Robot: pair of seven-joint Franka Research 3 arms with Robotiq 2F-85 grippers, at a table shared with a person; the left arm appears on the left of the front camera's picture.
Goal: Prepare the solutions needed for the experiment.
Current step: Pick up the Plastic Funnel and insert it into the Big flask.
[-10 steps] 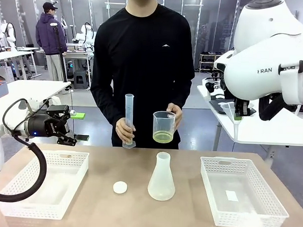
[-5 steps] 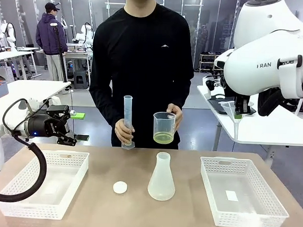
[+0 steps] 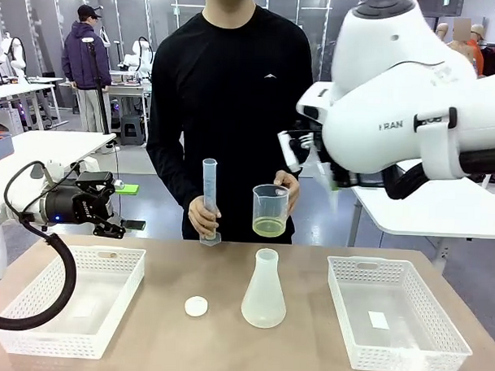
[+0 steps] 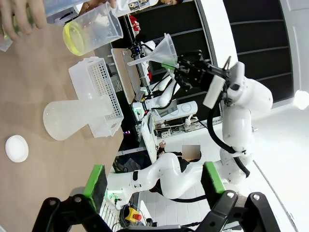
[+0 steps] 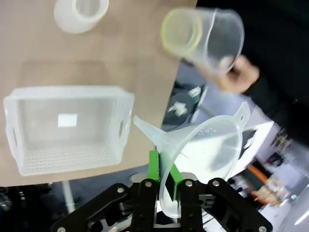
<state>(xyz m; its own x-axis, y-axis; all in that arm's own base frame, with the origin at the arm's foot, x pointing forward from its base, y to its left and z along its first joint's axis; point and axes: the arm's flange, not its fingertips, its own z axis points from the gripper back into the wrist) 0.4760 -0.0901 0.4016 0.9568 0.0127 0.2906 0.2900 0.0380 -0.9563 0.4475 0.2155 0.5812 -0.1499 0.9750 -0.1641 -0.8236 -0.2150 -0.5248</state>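
Across the table, a person holds a clear beaker (image 3: 269, 209) with a shallow layer of pale yellow-green solution (image 3: 269, 227) in one hand and a graduated cylinder (image 3: 209, 199) in the other. A frosted conical flask (image 3: 264, 290) stands mid-table beside a white cap (image 3: 196, 307). My right gripper (image 5: 164, 178) is shut on the rim of a clear funnel (image 5: 203, 154), held in the air right of the beaker (image 5: 207, 36), above the table's far edge. In the left wrist view the funnel (image 4: 159, 50) shows far off. My left gripper (image 4: 154, 183) hangs open over the table's left side.
A white mesh basket (image 3: 73, 297) sits at the left and another (image 3: 393, 314) at the right, with a small white slip inside. The person stands close to the far edge. My right arm (image 3: 396, 117) bulks large over the right half.
My right arm has swung left toward the middle, carrying the funnel closer to the person's beaker. The left arm, flask and cap have stayed put.
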